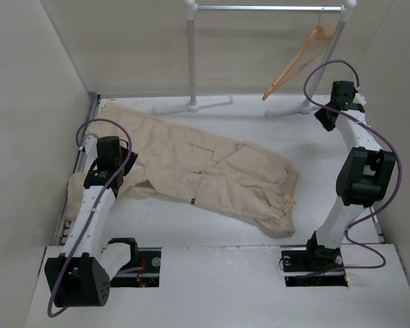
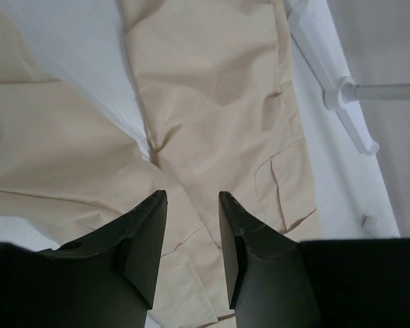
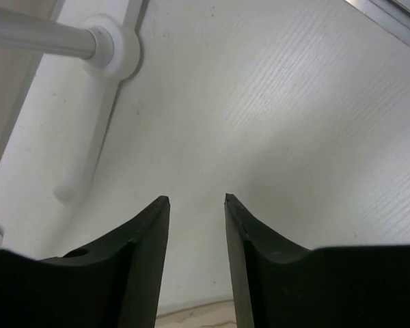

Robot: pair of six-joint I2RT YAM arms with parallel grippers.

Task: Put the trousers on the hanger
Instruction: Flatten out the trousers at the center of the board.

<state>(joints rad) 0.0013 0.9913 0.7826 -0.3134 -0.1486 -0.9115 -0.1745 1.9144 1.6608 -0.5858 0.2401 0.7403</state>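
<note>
While left pincer (image 2: 192,195) gapes over trousers (image 1: 212,167), right pincer (image 3: 197,198) gapes above table (image 3: 294,123).

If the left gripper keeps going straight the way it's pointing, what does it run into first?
Most likely the trousers: the left gripper points down at their tan cloth, with nothing between. How far off is unclear.

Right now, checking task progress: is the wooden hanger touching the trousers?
Apart. The top external view shows the hanger hanging on the garment rail, the trousers lying on the table well short of it.
</note>
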